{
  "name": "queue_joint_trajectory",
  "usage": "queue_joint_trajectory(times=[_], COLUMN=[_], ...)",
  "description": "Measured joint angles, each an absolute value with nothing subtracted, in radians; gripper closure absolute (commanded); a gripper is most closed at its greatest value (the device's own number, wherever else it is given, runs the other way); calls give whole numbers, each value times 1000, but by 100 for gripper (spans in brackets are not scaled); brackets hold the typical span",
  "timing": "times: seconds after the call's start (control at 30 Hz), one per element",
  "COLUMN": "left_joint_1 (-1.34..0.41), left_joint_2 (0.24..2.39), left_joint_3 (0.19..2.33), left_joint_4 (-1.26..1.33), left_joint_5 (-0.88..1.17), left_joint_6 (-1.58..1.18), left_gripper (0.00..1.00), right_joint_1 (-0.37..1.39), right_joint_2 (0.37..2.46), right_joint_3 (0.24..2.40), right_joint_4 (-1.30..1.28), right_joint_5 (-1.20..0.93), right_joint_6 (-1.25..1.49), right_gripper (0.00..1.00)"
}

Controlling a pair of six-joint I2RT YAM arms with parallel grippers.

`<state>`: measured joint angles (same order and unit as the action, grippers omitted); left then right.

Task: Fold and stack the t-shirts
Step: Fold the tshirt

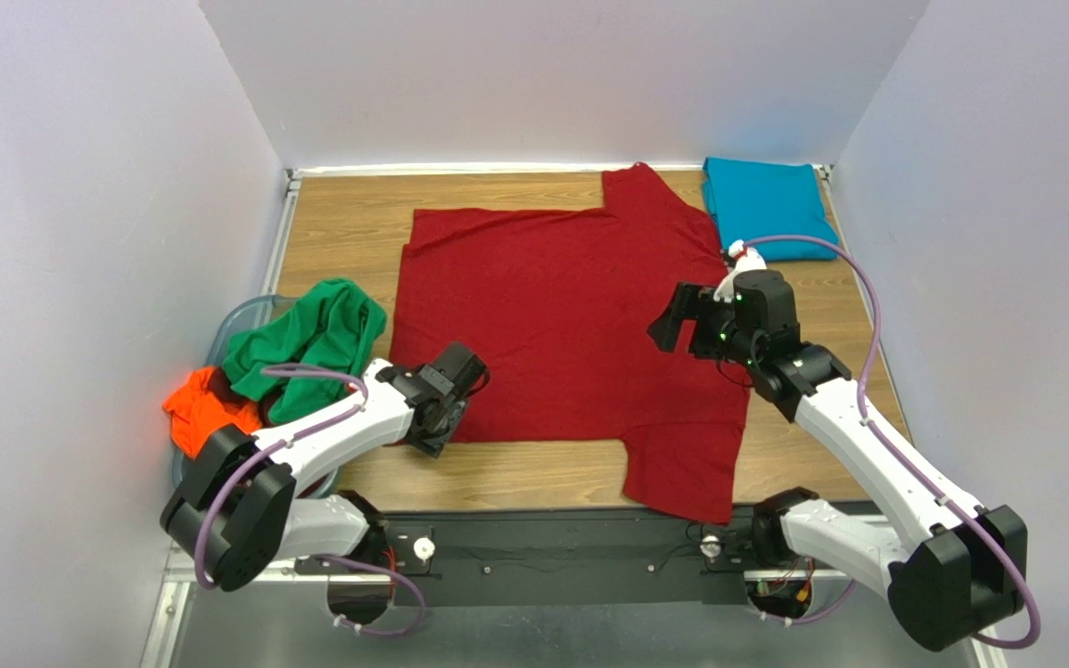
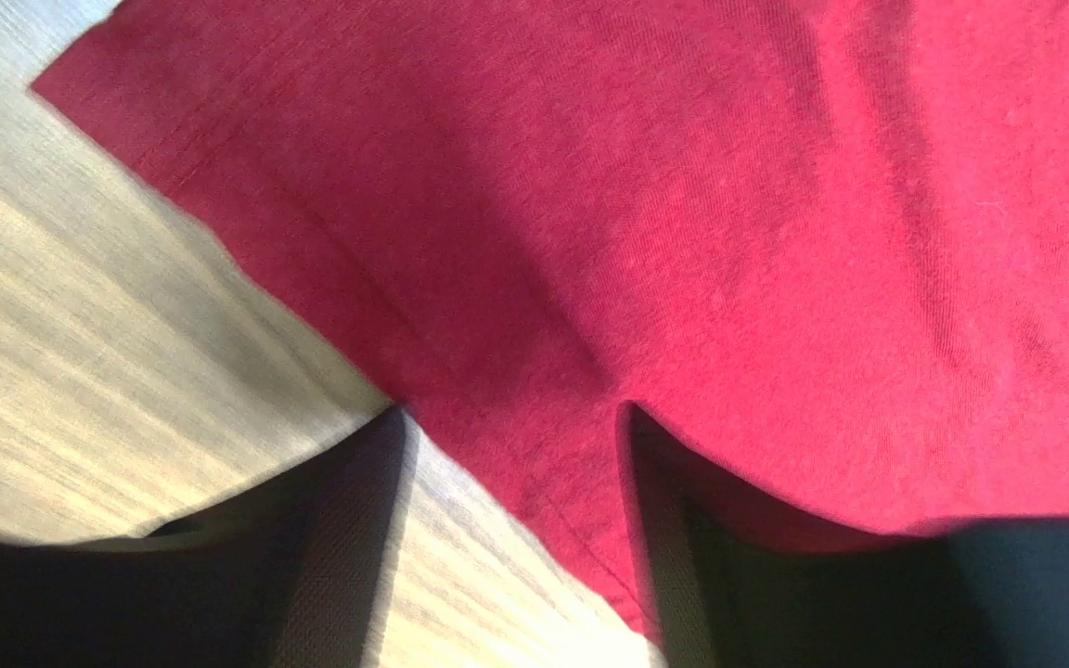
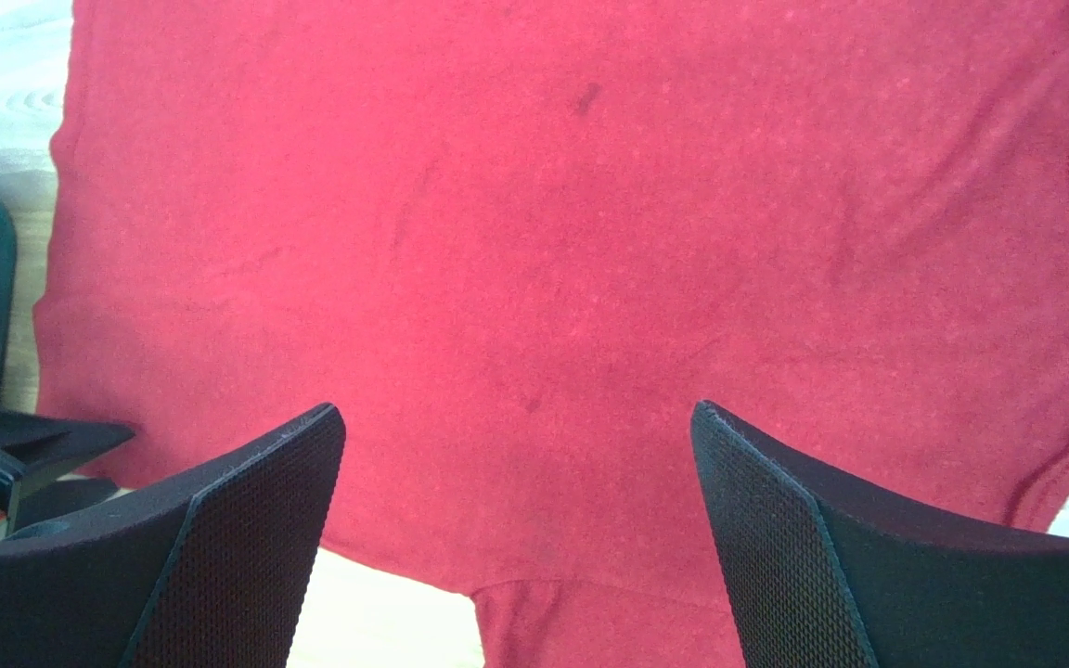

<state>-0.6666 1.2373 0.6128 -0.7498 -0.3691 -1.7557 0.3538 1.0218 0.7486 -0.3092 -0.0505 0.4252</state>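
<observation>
Far left: bright orange cloth t-shirt [image 1: 199, 407] and green cloth t-shirt [image 1: 306, 334] heaped unfolded in a translucent bluish tub [image 1: 229, 323], spilling over its rim.

Left gripper [image 2: 512, 418]: low at the near-left hem of the dark red short-sleeved t-shirt [image 1: 568, 334]. Jaws part open, straddling the hem edge, cloth not pinched.

Red shirt lies spread flat mid-table on the wooden tabletop [image 1: 345, 223], one sleeve at the near edge, the other at the far right.

Right gripper [image 3: 519, 418]: hovers over the shirt's right half, jaws wide apart, empty.

Far right corner: teal-blue t-shirt [image 1: 766, 202], folded, with the red sleeve touching or just beside it.

Risks (judgement):
- Left fingers may close on the tabletop or catch only one layer, so the hem slips out mid-lift.
- One-sided pull would skew the shirt.
- The far sleeve could drag the teal fold out of shape.
- The tub heap crowds the left arm's swing.
</observation>
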Motion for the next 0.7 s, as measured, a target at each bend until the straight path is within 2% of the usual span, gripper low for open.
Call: queue_joint_trajectory(times=[0.03, 0.13, 0.23, 0.33, 0.37, 0.4, 0.7], left_joint_1=[-664, -657, -647, -635, -634, -634, -630], left_joint_2=[1241, 1244, 1242, 1242, 1243, 1242, 1242], left_joint_3=[613, 611, 605, 597, 595, 593, 587], left_joint_4=[-746, -744, -729, -713, -709, -707, -678], left_joint_5=[-370, -371, -371, -371, -371, -371, -374], left_joint_6=[-1753, -1753, -1746, -1738, -1736, -1735, -1712], left_gripper=[47, 48, 58, 80, 96, 100, 100], right_joint_1=[354, 354, 354, 354, 354, 354, 354], right_joint_2=[1022, 1022, 1022, 1022, 1022, 1022, 1025], right_joint_3=[748, 748, 748, 748, 746, 744, 737], right_joint_4=[-309, -309, -309, -309, -309, -309, -346], right_joint_5=[-46, -42, -42, -41, -41, -41, -84], right_joint_6=[425, 425, 425, 424, 424, 422, 414], right_gripper=[0, 0, 0, 0, 0, 0, 0])
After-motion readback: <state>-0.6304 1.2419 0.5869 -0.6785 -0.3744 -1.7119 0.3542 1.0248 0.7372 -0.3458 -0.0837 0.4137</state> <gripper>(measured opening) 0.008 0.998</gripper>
